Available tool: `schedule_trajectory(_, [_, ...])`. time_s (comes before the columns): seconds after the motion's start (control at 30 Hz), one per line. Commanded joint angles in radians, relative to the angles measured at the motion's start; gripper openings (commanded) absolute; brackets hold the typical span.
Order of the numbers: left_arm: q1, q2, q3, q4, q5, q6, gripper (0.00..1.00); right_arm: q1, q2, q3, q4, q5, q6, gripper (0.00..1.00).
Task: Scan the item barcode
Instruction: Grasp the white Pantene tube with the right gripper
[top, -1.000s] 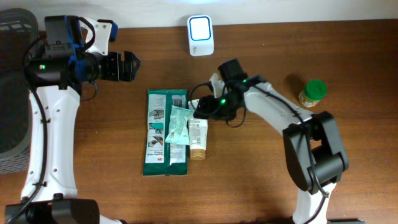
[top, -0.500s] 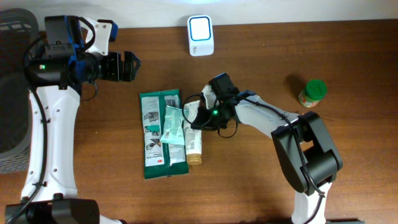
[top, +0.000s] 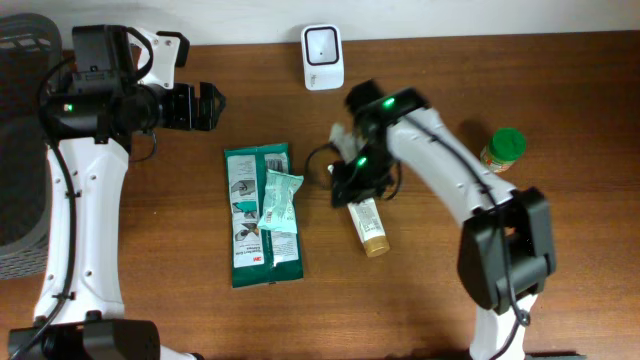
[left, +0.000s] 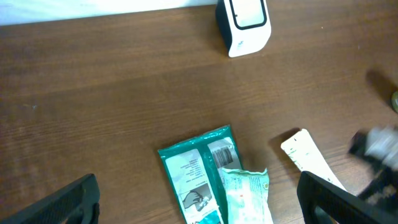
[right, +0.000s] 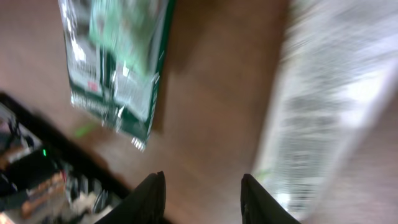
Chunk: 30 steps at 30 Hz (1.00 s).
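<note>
**Right hand open at the tube's end, no grip: grasp first, then scan**

Right hand (top: 352, 182) sits over the crimped end of the white tube (top: 366, 224). The wrist view is blurred, but the fingers (right: 151, 198) are parted with bare wood between them and the tube off to one side. I read that as open and holding nothing.

Left hand (top: 207, 105) is wide open and empty, hovering near the back-left corner of the counter (top: 560, 260). It's out of the way.

- Tube lies flat near the counter's centre, slanted, with the tan cap toward the front edge. It's clear of the green packet (top: 245, 245), which carries the mint pouch (top: 281, 203) to its left.
- Scanner (top: 322, 45) stands at the middle of the back edge, window facing up and forward.
- Green-lidded jar (top: 502, 150) is toward the right edge, well apart. Ignore it.

My take on doing the step well:
- Centre the jaws across the tube's body, not the crimp. Thin, soft ends slip and twist.
- Close gently, since the tube will squash.
- Lift straight up before moving back, so the cap doesn't drag.
- I can't tell which face has the barcode. Check the print once it's lifted, and don't cover it with a finger.
- Present that face square to the scanner window and hold it steady there.
</note>
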Motion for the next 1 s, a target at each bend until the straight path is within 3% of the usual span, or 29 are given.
schedule_trajectory(0.0, [0.005, -0.006, 0.010, -0.002, 0.000, 0.016, 0.99, 0.079, 0.002, -0.119, -0.002, 0.096, 0.123, 0.37])
schedule_trajectory(0.13, [0.005, -0.006, 0.010, -0.002, 0.000, 0.016, 0.99, 0.006, 0.002, -0.287, 0.004, 0.309, 0.277, 0.37])
schedule_trajectory(0.2, [0.005, -0.006, 0.010, -0.002, 0.000, 0.016, 0.99, -0.074, 0.001, -0.290, 0.024, 0.355, 0.267, 0.37])
schedule_trajectory(0.3, [0.005, -0.006, 0.010, -0.002, 0.000, 0.016, 0.99, -0.189, 0.001, -0.290, 0.202, 0.359, 0.153, 0.36])
schedule_trajectory(0.37, [0.005, -0.006, 0.010, -0.002, 0.000, 0.016, 0.99, -0.235, 0.001, -0.290, 0.357, 0.307, 0.143, 0.36])
schedule_trajectory(0.47, [0.005, -0.006, 0.010, -0.002, 0.000, 0.017, 0.99, -0.259, 0.001, -0.290, 0.637, 0.045, 0.146, 0.36])
schedule_trajectory(0.53, [0.005, -0.006, 0.010, -0.002, 0.000, 0.016, 0.99, -0.259, 0.001, -0.289, 0.736, -0.065, 0.148, 0.37])
schedule_trajectory(0.6, [0.005, -0.006, 0.010, -0.002, 0.000, 0.016, 0.99, -0.266, -0.002, -0.261, 0.705, -0.126, 0.146, 0.38])
schedule_trajectory(0.77, [0.005, -0.006, 0.010, -0.002, 0.000, 0.016, 0.99, -0.320, -0.035, -0.170, 0.216, -0.180, -0.067, 0.58])
schedule_trajectory(0.9, [0.005, -0.006, 0.010, -0.002, 0.000, 0.017, 0.99, -0.252, -0.034, -0.357, 0.364, -0.180, -0.006, 0.60])
schedule_trajectory(0.97, [0.005, -0.006, 0.010, -0.002, 0.000, 0.016, 0.99, -0.218, -0.032, -0.466, 0.566, -0.168, 0.106, 0.60])
